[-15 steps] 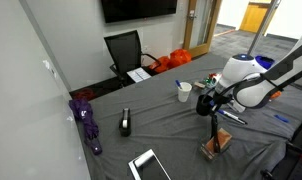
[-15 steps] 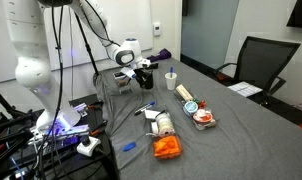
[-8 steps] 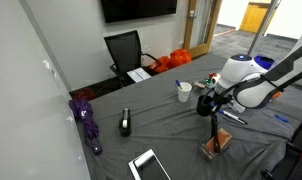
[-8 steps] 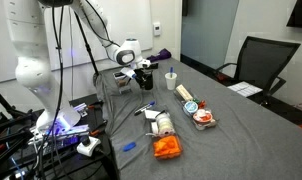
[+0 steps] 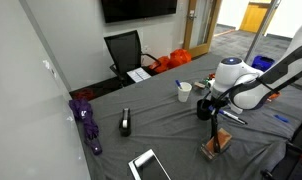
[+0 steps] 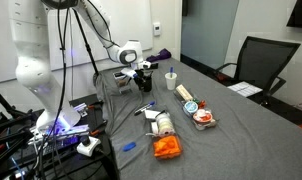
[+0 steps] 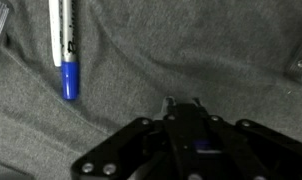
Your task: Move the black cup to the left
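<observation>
The black cup (image 5: 203,109) is a small dark shape on the grey table under my gripper (image 5: 207,102), just right of the white cup (image 5: 183,92). In the other exterior view, the gripper (image 6: 143,75) sits low over the table with the black cup (image 6: 149,79) at its tips, left of the white cup (image 6: 171,80). In the wrist view, the fingertips (image 7: 170,101) stand close together with something dark in the narrow gap. The gripper (image 7: 183,103) looks shut on the cup's wall, and the cup body is hidden there.
A blue marker (image 7: 65,50) lies on the cloth near the gripper. A tall slim black object (image 5: 125,123), a purple umbrella (image 5: 88,122) and a tablet (image 5: 147,164) lie further left. Orange items (image 6: 167,148) and small clutter (image 6: 199,113) sit mid-table. An office chair (image 5: 125,52) stands behind.
The arm's wrist has shifted slightly to the left. The gripper stays low at the black cup.
</observation>
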`<state>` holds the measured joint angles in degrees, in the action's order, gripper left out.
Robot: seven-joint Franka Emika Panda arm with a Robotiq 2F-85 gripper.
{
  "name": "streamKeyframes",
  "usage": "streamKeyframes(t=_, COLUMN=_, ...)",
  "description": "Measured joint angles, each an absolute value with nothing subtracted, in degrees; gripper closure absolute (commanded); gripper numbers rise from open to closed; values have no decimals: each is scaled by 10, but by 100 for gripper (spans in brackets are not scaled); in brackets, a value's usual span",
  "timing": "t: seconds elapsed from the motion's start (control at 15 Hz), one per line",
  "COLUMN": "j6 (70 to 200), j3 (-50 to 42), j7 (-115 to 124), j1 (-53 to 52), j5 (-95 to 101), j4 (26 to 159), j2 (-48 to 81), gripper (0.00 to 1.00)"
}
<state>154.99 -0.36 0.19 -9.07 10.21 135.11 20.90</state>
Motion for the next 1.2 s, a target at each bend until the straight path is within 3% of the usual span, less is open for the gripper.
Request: streamKeyframes(t=1.2, j6=1583, j3=41, j7=31, j1=-99, j5=36, j4=1225, j2=322, gripper=95)
